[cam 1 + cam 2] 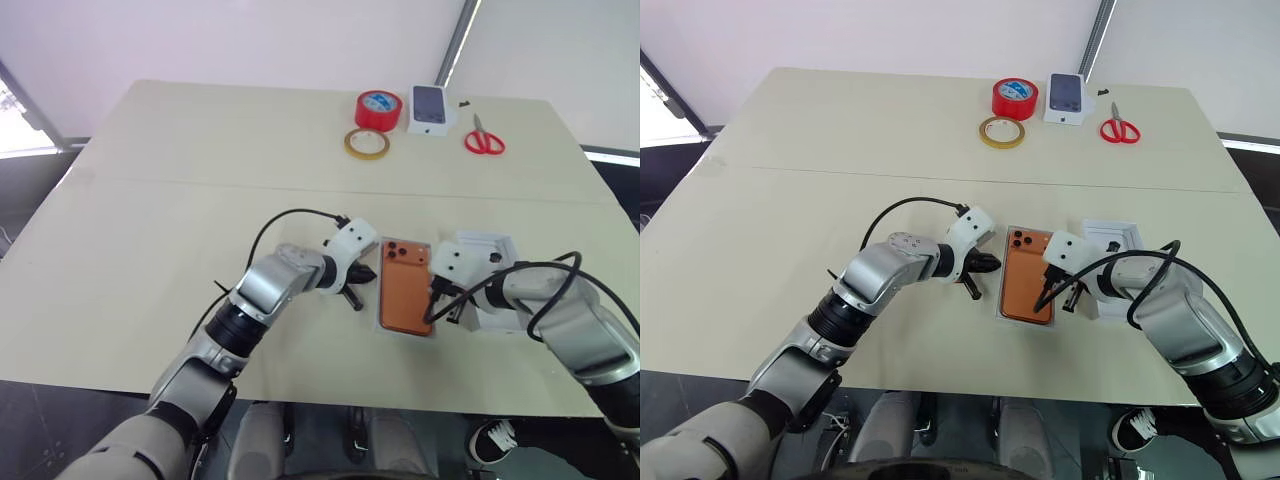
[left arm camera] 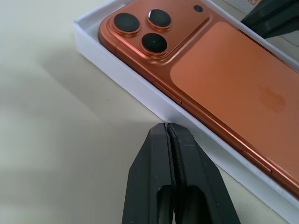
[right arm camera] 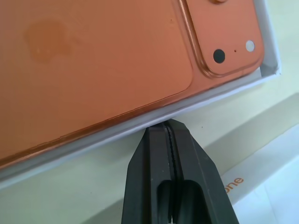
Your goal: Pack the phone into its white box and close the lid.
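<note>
A pale beige table [image 1: 200, 200] under a white wall holds everything. The landmark is the white box [image 2: 140, 88], a shallow tray near the table's front edge. The phone [image 1: 404, 286] lies in it, orange back up, its dark camera cluster at the far end; in the wrist views its edge stands a little above the tray wall, so it may not be fully seated.

The left gripper [image 1: 362, 280] sits just left of the tray, fingers pressed together with nothing between them, tips at the outer wall. The right gripper [image 1: 1058, 292] is at the tray's right wall, likewise clenched and empty. Just right of the tray lies the lid [image 1: 487, 251], a white piece partly under the right arm; its side bears orange lettering.

Far behind the tray, well apart, are a red tape roll [image 1: 379, 110], a tan tape ring [image 1: 367, 143], a small white box printed with a dark phone [image 1: 429, 108] and red scissors [image 1: 484, 137].

Judging from this, the phone is in and the lid is still off. The risks: two closed tips pushing unevenly could skid or twist the light tray; a phone left proud would stop the lid sliding down; and the right arm's cable could drag the lid aside.
</note>
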Available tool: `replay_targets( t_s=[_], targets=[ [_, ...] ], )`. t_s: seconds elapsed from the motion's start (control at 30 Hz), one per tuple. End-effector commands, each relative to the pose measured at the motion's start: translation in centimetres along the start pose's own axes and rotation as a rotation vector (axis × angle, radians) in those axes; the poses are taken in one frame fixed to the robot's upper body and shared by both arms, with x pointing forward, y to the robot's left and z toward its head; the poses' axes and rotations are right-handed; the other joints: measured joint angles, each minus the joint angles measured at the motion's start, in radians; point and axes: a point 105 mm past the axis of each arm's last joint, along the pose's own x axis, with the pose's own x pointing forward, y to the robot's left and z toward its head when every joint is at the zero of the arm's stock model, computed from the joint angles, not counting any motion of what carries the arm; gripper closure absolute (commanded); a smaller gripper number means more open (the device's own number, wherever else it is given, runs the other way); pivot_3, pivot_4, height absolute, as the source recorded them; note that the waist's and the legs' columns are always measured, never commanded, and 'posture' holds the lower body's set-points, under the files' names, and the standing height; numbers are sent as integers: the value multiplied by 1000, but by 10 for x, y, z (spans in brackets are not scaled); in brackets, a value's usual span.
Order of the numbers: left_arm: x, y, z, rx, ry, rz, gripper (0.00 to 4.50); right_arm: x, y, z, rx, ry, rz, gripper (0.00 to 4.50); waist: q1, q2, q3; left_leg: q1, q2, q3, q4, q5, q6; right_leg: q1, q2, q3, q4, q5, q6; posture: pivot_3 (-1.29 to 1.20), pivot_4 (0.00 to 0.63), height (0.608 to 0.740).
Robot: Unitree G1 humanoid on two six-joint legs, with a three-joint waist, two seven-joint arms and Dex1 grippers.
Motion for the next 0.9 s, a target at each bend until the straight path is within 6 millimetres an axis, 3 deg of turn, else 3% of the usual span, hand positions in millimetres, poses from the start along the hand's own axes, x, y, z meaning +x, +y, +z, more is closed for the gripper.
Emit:
replay_targets(
  t_s=[0.03,0.2,0.33,0.43,0.6,0.7,0.8,0.9],
  targets=[
    [5,-29,15,49,-45,-119,4414,-3,-1,11,-37,-54,0,4500,0,0,0,0,0,0,0,0,0,0,0,0,0,0,0,0,150,740],
    [3,-22,13,44,-40,-82,4414,-3,-6,8,-48,-42,-14,4500,-1,0,0,0,0,0,1,0,1,0,0,0,0,0,0,0,150,740],
    [-3,-12,11,35,-46,-47,4414,-14,-23,8,-41,-48,-56,4500,-1,0,0,0,0,0,1,-1,1,0,0,0,0,0,0,0,150,740],
    [-16,0,13,32,-85,-19,4483,-34,-28,10,-37,-74,-18,3594,-1,1,0,-1,0,0,1,-1,1,0,0,0,0,0,0,0,150,740],
    [-55,15,16,110,-227,8,4483,-58,-38,15,110,-105,2,1052,-10,2,1,0,1,0,1,-1,1,0,1,0,1,0,0,0,150,740],
    [-75,18,12,178,-277,3,4483,-60,-36,12,266,-80,40,1052,-22,2,0,0,2,0,1,-1,1,0,1,0,2,0,0,0,150,740],
    [-81,18,8,190,-291,-11,4483,-58,-38,10,343,-55,34,1052,-23,2,0,0,1,0,1,-1,1,0,-1,0,2,0,0,0,150,740],
    [-104,13,-7,249,-280,-57,4483,-47,-43,-3,573,26,-5,1052,-34,2,0,0,0,1,2,-1,2,0,-2,1,1,0,0,0,150,740]
  ],
)
